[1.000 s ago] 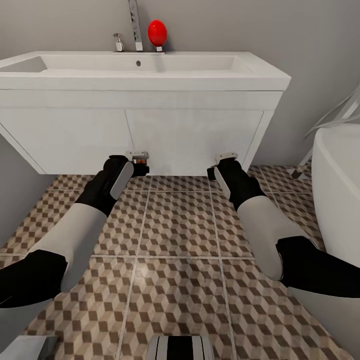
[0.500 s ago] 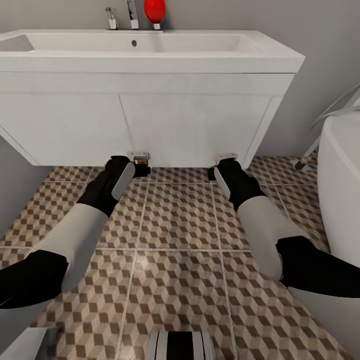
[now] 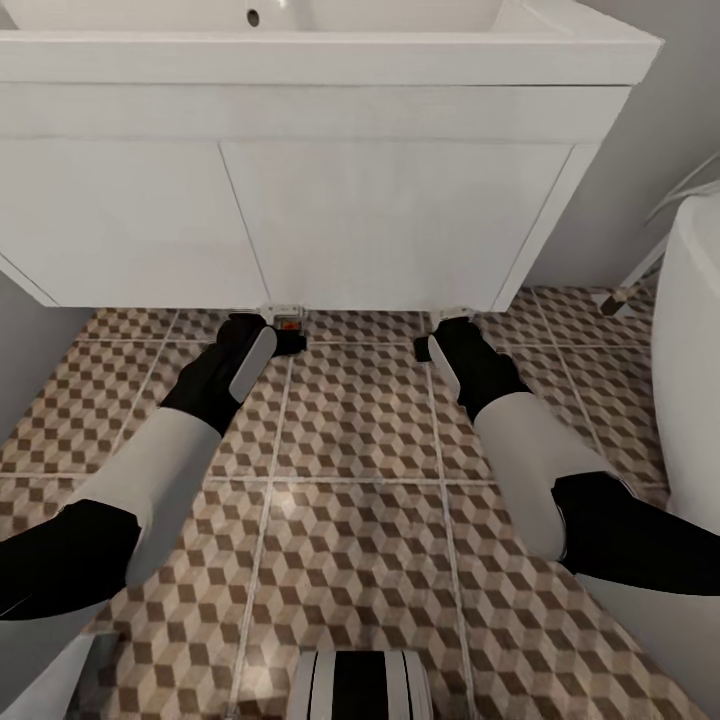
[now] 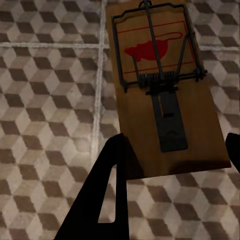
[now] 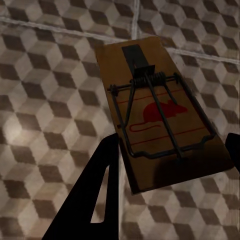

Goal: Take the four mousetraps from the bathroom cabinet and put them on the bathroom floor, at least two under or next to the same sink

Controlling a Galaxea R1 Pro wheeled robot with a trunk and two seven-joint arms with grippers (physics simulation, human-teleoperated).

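The white sink cabinet [image 3: 300,200] stands just ahead of both grippers, its lower edge directly above their tips, and the patterned tile floor [image 3: 350,440] spreads below and behind them. To the outer side of the right arm rises the white tub [image 3: 695,350]. The left gripper [image 3: 283,335] is clamped on a mousetrap [image 4: 160,90], the board pinched by its near end between the two fingers so that the sprung wire and red mouse mark stick out past the fingertips over the tiles. The right gripper [image 3: 432,340] is likewise clamped on a second mousetrap [image 5: 160,120], gripped across the end that carries the red mark, with the plain end reaching forward. Both traps seem to hang above the floor at the foot of the cabinet, though how near the tiles they are cannot be told. The step in hand looks like setting these two down beside the sink, and doing it well means lowering each wrist until the board lies nearly flat on the tile before parting the fingers, so it neither drops nor flips. Keeping both boards close under the cabinet's front edge, and drawing the fingers straight back afterwards, should stop either trap being dragged away.
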